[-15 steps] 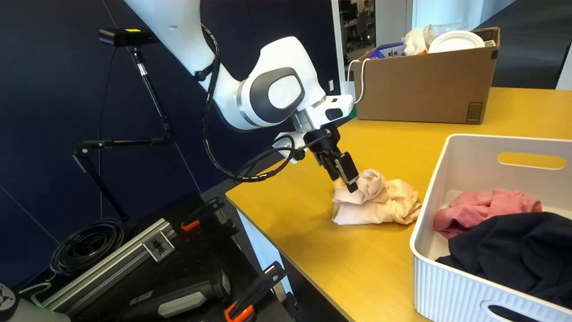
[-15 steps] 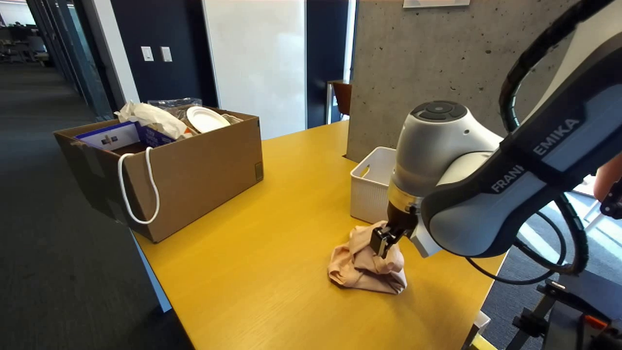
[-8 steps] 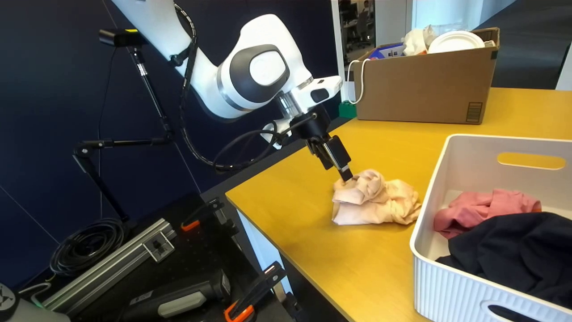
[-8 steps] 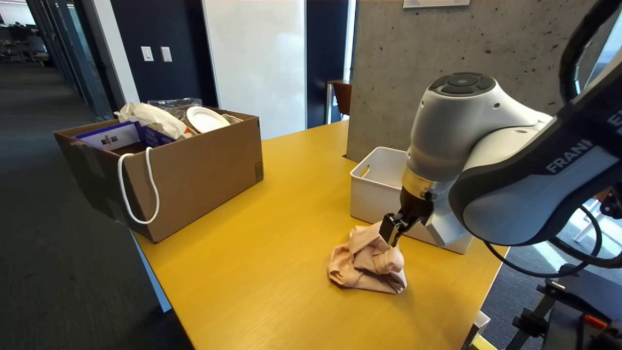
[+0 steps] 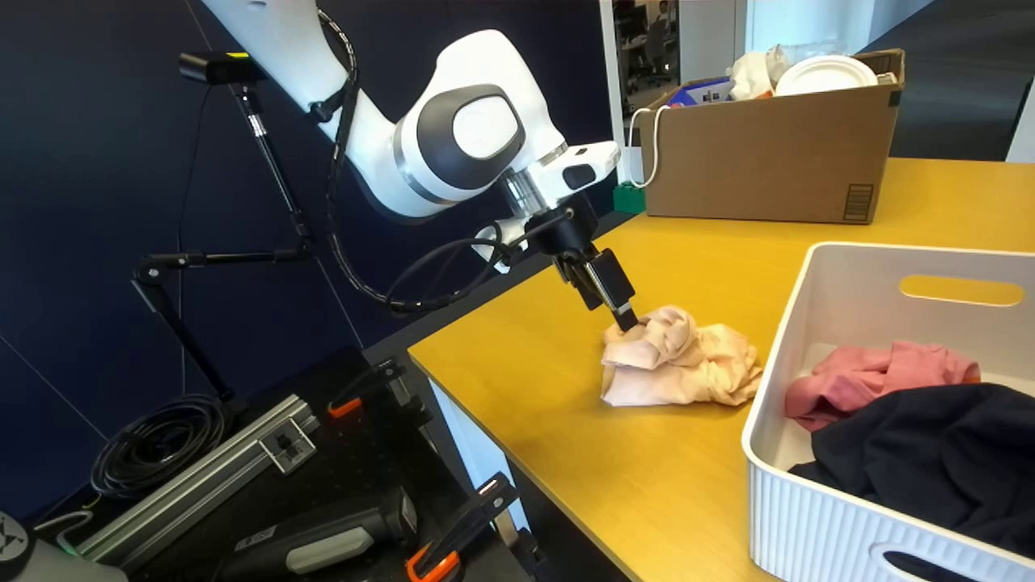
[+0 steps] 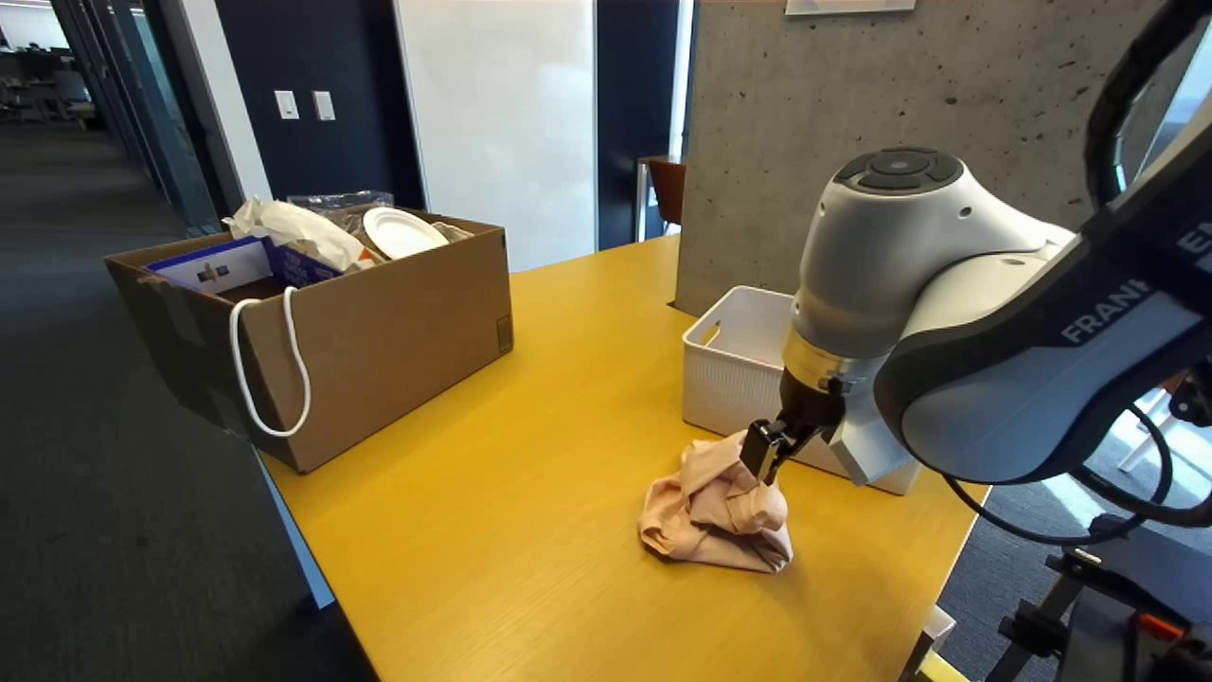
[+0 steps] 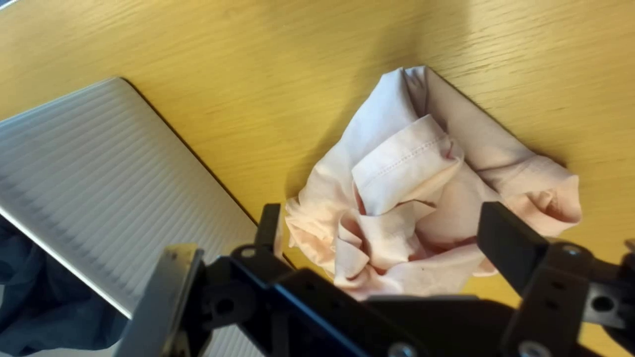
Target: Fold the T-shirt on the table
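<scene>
The pale peach T-shirt (image 5: 687, 376) lies crumpled in a heap on the yellow-tan table (image 5: 534, 364), near the basket. It also shows in an exterior view (image 6: 717, 516) and in the wrist view (image 7: 397, 168), with a stitched hem folded on top. Its print is hidden in the folds. My gripper (image 7: 379, 213) is open in the wrist view, its fingers wide apart and nothing held between them. In both exterior views the gripper (image 5: 618, 311) (image 6: 762, 455) is tilted at the robot side of the shirt, around or just above its top. I cannot tell whether it touches the cloth.
A white plastic basket (image 5: 796, 315) stands beside the shirt, holding a red-pink garment (image 5: 881, 376) and a black garment (image 5: 930, 453). A brown cardboard box (image 6: 407, 332) full of items stands farther back. The table's dark edge (image 5: 501, 449) runs along the robot side.
Compared with one second ago, my gripper has moved up and back toward the robot side, off the shirt's top. It has barely moved in the last half second. The shirt has not moved.
</scene>
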Tool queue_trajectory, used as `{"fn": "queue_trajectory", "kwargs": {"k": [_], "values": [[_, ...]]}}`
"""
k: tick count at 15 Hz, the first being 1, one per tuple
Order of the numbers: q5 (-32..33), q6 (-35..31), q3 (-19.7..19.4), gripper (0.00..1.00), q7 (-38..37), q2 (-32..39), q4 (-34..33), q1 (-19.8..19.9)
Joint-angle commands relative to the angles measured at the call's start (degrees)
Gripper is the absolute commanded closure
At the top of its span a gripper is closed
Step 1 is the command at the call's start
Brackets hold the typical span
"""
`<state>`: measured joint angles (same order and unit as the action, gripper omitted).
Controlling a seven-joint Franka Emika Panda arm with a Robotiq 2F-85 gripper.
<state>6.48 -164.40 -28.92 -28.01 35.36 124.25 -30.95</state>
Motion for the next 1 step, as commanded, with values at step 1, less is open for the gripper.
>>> {"fn": "queue_trajectory", "kwargs": {"k": [1], "values": [[1.75,0.13,0.95,0.00,-1.14,-0.21,-0.22,1.23]]}}
